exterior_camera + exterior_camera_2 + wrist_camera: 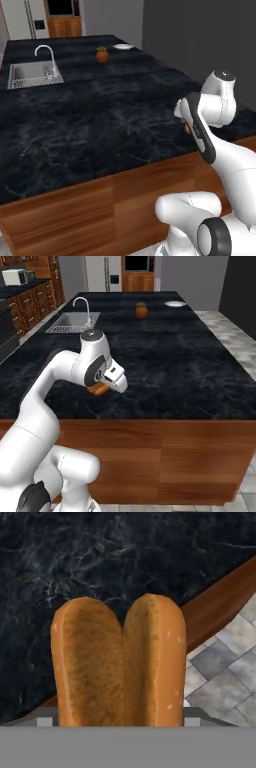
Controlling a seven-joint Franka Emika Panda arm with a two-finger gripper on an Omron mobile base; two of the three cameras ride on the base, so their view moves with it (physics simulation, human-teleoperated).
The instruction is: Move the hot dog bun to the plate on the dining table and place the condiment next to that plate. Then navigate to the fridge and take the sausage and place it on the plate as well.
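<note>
While over near table (200, 381) edge, bun (117, 662) held lengthwise in wide-set jaws of gripper (100, 389). Carry level to far plate (175, 304); lower gently before letting go.

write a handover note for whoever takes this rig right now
Jaws: shut on the bun, which is held up over the near edge of the table.
Plate: at the table's far end, beyond the sink; it looks bare.
Done: bun picked up.
Left: carry the bun to the plate, set the condiment beside the plate, drive to the fridge, fetch the sausage and put it on the plate.
</note>
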